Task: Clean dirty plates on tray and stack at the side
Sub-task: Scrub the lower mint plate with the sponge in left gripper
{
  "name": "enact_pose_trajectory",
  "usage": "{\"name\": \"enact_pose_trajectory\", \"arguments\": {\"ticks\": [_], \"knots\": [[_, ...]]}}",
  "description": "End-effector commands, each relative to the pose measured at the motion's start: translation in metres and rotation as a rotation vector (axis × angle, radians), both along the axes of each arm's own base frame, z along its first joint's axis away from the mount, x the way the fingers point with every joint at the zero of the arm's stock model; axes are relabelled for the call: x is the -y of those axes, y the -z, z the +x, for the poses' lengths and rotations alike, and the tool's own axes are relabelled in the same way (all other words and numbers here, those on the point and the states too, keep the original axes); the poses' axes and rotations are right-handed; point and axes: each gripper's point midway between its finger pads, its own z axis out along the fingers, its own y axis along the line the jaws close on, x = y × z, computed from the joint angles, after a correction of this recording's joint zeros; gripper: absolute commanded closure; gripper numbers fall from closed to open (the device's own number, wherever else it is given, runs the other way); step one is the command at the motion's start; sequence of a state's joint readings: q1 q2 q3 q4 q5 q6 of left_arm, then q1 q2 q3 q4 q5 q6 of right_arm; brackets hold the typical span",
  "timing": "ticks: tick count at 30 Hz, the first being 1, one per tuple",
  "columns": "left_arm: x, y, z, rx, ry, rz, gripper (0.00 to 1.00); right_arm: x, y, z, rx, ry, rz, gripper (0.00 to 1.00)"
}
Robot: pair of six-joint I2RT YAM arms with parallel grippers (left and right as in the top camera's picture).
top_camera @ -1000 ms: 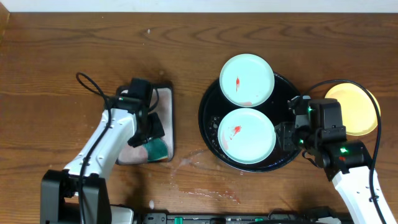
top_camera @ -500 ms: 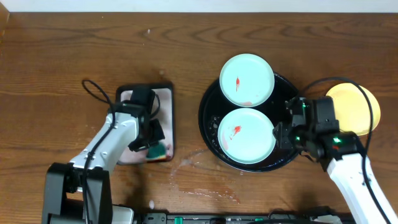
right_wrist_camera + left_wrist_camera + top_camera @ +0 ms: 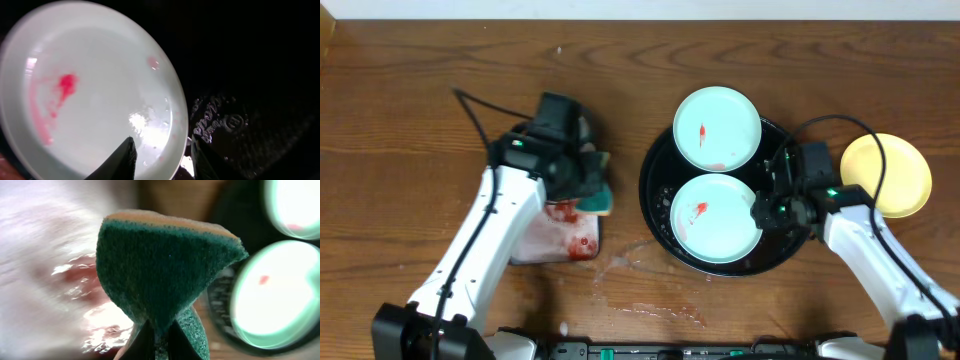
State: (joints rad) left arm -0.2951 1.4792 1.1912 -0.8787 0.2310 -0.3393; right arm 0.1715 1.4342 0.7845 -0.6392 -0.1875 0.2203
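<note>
Right gripper [image 3: 766,209] stood parted astride the right rim of the near plate [image 3: 716,220]; left gripper [image 3: 582,180], clenching the sponge [image 3: 600,198], lay well to its left.

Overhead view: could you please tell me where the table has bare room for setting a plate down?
Bare wood runs along the far edge beyond the tray and fills the far-left corner beyond the left arm. Crowded: the tray, with two mint plates and the right jaws at the nearer one.
</note>
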Motion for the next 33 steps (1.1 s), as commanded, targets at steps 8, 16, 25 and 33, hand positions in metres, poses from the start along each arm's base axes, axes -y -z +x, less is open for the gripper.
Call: {"name": "enact_pose_trajectory", "arguments": {"ticks": [8, 16, 25, 33], "knots": [[0.133, -0.024, -0.003, 0.124, 0.165, -0.240, 0.93, -0.012, 0.041, 0.001, -0.100, -0.022, 0.043, 0.72], [0.195, 0.034, -0.022, 0.034, 0.260, -0.227, 0.92, -0.010, 0.057, 0.000, -0.138, -0.005, 0.027, 0.99], [0.190, 0.111, -0.028, -0.103, 0.212, -0.095, 0.93, -0.010, 0.057, 0.000, -0.139, -0.005, 0.026, 0.99], [0.113, 0.119, -0.006, -0.006, 0.091, 0.324, 0.92, -0.009, 0.058, -0.004, -0.155, -0.006, 0.023, 0.99]]}}
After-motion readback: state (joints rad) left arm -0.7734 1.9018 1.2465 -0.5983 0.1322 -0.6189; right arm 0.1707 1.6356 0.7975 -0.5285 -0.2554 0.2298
